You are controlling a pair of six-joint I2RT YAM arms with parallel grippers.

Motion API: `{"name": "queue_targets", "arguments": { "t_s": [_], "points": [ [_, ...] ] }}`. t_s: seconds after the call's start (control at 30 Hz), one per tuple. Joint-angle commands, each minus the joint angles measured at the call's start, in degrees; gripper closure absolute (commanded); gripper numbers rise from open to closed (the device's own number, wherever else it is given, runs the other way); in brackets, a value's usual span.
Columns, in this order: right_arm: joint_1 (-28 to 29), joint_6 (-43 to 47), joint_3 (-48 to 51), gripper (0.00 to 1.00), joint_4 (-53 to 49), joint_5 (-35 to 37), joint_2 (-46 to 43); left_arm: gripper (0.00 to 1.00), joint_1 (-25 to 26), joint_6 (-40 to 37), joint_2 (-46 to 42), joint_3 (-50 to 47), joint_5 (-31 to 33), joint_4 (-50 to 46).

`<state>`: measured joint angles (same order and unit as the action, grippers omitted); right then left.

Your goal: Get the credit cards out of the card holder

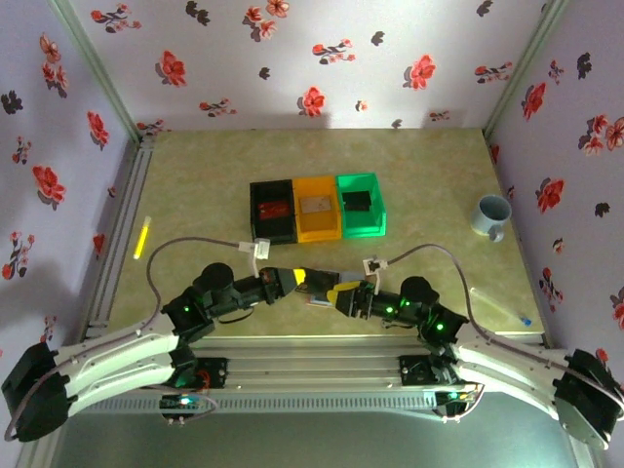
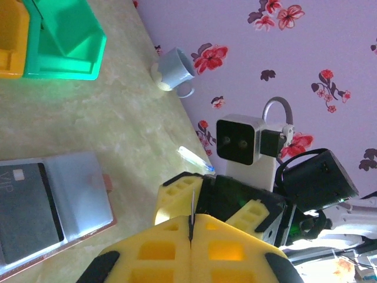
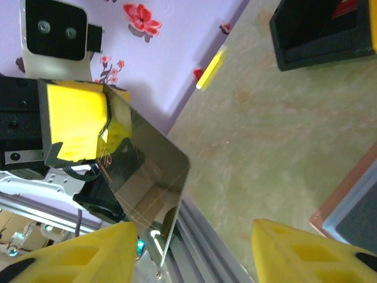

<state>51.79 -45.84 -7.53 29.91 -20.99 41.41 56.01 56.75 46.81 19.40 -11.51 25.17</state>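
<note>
**A:** Left claw (image 2: 191, 223) first. What has it got?

**B:** Its yellow fingers are pressed together on a thin card (image 3: 147, 171). The card shows edge-on between them in the left wrist view, and as a shiny sheet at centre left of the right wrist view.

**A:** And the right claw (image 3: 193, 230)?

**B:** Spread wide with nothing in it, facing that card from just beside.

**A:** Where is the card holder (image 2: 82, 197)?

**B:** Flat and open on the counter (image 2: 118, 130), at the lower left of the left wrist frame, below and left of the claw tips. Its long axis runs roughly left to right there. A dark card (image 2: 26, 209) lies in its left half. From above, both claws meet over it at lower centre, so I judge neither arm clearly nearer.

**A:** Room to move?

**B:** There is bare counter to either side. The green bin (image 1: 361, 205) sits well apart toward the top and the mug (image 1: 490, 214) is off at the right. The counter's bottom edge is near, so lifting a card upward looks safer than sliding it that way.
</note>
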Motion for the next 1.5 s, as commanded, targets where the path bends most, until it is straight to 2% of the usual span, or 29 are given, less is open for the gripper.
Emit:
{"name": "queue_targets", "arguments": {
  "t_s": [0.0, 0.6, 0.93, 1.13, 1.23, 1.33, 1.47],
  "points": [
    [0.95, 2.25, -2.48, 0.50, 3.53, -0.23, 1.69, 1.00, 0.68, 0.39, 0.28, -0.50, 1.22, 4.27],
    [1.00, 2.51, -2.40, 0.74, 5.37, 0.87, -0.47, 1.00, 1.47, 0.43, 1.53, -1.44, 1.22, 6.03],
    [1.04, 3.83, -3.11, 1.00, 4.11, 0.38, -1.06, 1.00, 1.56, -0.50, 1.98, -0.39, 1.22, 4.15],
    [0.96, 4.60, -3.63, 1.00, 1.99, 0.73, -1.60, 0.73, 1.54, -1.57, 1.22, 0.75, 1.35, 1.43],
    [0.95, 5.60, -4.32, 1.00, -0.63, 0.98, -2.63, 0.51, 1.39, -3.00, -0.13, 2.38, 1.49, -2.74],
    [0.86, 7.07, -5.23, 1.00, -5.15, 1.84, -4.55, 0.38, 0.59, -5.69, -2.60, 5.39, 1.62, -10.80],
    [-0.25, 9.55, -7.67, 1.00, -15.15, 4.26, -7.93, 0.21, -2.86, -10.74, -6.79, 11.67, 1.75, -26.93]
  ]
}}
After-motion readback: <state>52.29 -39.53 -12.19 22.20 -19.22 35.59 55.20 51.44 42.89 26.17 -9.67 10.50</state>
